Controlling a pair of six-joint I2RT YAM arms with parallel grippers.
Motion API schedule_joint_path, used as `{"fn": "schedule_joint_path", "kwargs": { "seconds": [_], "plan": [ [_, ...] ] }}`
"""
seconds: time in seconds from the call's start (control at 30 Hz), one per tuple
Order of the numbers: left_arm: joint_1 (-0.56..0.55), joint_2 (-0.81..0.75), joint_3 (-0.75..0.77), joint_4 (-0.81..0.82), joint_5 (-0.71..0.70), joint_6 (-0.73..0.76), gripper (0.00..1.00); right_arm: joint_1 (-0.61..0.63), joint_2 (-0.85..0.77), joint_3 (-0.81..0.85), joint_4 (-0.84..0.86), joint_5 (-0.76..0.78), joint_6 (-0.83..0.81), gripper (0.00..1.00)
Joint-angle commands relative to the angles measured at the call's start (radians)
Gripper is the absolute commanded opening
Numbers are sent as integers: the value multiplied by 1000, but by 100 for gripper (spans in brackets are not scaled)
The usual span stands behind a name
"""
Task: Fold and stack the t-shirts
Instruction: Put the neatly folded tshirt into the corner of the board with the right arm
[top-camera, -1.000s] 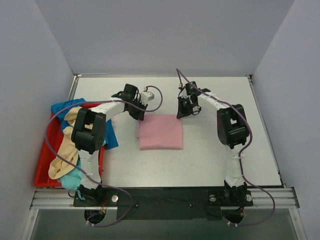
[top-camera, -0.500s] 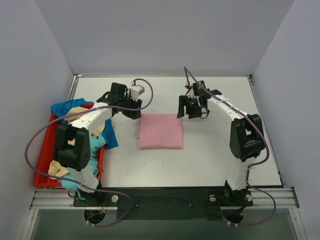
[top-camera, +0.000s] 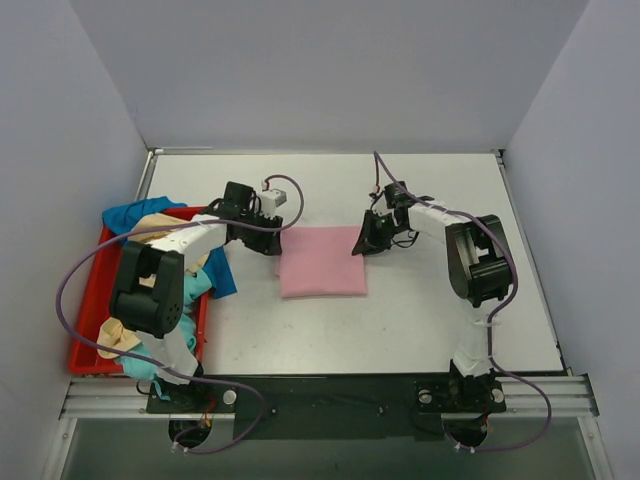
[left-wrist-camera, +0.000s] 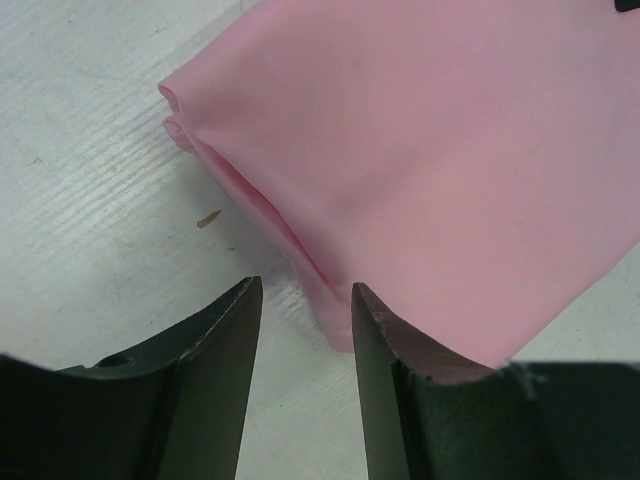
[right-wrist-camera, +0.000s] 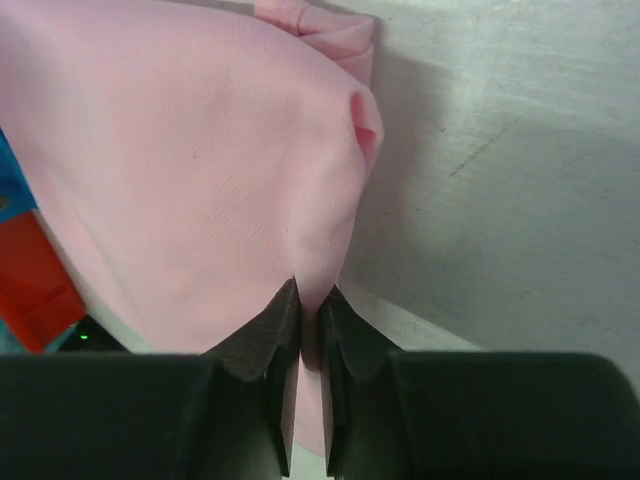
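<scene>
The light pink t-shirt (top-camera: 322, 262) lies folded into a flat square mid-table. My left gripper (top-camera: 272, 243) is open at its far left corner; in the left wrist view the jaws (left-wrist-camera: 305, 292) stand apart over bare table, with the shirt's folded edge (left-wrist-camera: 420, 150) touching the right finger. My right gripper (top-camera: 362, 247) is at the far right corner. In the right wrist view it (right-wrist-camera: 310, 292) is shut on a pinch of the pink cloth (right-wrist-camera: 200, 180). Cream-yellow (top-camera: 125, 325), blue (top-camera: 130, 213) and teal (top-camera: 152, 360) shirts lie heaped on the left.
The red plastic tray (top-camera: 85, 320) holds the heaped shirts at the table's left edge; blue cloth (top-camera: 222, 275) hangs over its right rim near the left arm. Grey walls stand on three sides. The tray also shows in the right wrist view (right-wrist-camera: 35, 290).
Both grippers moved toward me onto the pink shirt's far corners. The right gripper has shut on the cloth edge. The shirt itself has not shifted.
</scene>
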Motion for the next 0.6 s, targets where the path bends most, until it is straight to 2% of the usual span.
{"fn": "schedule_joint_path", "kwargs": {
  "seconds": [0.0, 0.13, 0.23, 0.33, 0.47, 0.57],
  "plan": [
    [27, -37, 15, 42, 47, -2, 51, -40, 34, 8, 42, -109, 77, 0],
    [62, -66, 26, 19, 49, 24, 51, -72, 48, 30, 36, -129, 74, 0],
    [74, -86, 34, 4, 40, 49, 51, -104, 57, 88, -37, -97, 30, 0],
    [85, -110, 32, -7, 29, 65, 51, -147, 89, 203, -105, -45, -25, 0],
    [99, -143, 25, -10, 21, 75, 51, -233, 189, 402, -310, 17, -180, 0],
    [105, -163, 25, -21, 9, 88, 51, -281, 249, 499, -387, 57, -251, 0]
  ]
}}
